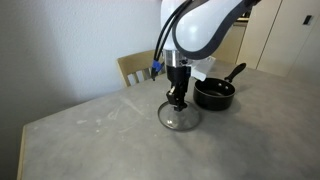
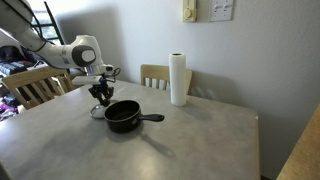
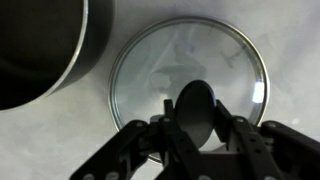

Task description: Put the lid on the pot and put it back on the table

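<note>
The lid [image 1: 181, 118], clear glass with a metal rim, lies flat on the table [image 1: 90, 140] just beside the pot [image 1: 214, 94]. My gripper [image 1: 178, 99] points straight down over the lid's centre. In the wrist view the two fingers [image 3: 197, 120] press on both sides of the black knob [image 3: 197, 100], with the glass [image 3: 185, 55] below and the pot's rim [image 3: 45, 50] at the upper left. In an exterior view the pot [image 2: 123, 117], its handle pointing right, partly hides the lid [image 2: 97, 111] under the gripper [image 2: 100, 96].
A white paper towel roll [image 2: 179, 79] stands at the back of the table [image 2: 210, 140]. Wooden chairs [image 2: 154, 75] [image 2: 35, 86] stand along the far and side edges; one shows in an exterior view [image 1: 135, 68]. A wall is close behind.
</note>
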`<state>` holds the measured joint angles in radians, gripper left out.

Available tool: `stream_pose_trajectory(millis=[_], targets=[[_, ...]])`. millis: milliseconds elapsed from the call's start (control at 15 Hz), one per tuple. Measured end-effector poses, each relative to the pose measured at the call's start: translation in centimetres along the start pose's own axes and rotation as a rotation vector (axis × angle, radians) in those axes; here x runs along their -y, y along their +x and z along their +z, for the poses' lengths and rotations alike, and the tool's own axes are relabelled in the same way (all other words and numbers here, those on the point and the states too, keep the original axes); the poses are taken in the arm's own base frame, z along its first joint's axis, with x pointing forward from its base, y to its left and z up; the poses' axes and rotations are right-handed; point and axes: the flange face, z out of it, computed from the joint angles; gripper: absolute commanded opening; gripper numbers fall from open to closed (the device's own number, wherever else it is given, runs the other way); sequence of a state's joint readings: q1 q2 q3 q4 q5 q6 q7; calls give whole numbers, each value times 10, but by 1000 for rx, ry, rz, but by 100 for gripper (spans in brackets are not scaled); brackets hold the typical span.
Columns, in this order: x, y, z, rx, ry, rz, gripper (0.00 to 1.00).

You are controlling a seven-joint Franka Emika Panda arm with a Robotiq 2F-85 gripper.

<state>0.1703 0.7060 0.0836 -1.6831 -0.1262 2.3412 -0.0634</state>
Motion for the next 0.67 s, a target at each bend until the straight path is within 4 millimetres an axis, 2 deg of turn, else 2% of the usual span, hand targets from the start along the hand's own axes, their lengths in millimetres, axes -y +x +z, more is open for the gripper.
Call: stream_pose_trajectory(millis=[200, 333, 667], targets=[[-3, 2, -3, -7, -4, 13, 15], [-4, 6, -14, -24, -9, 16, 15], [-6, 13, -68, -63, -40, 35, 15]])
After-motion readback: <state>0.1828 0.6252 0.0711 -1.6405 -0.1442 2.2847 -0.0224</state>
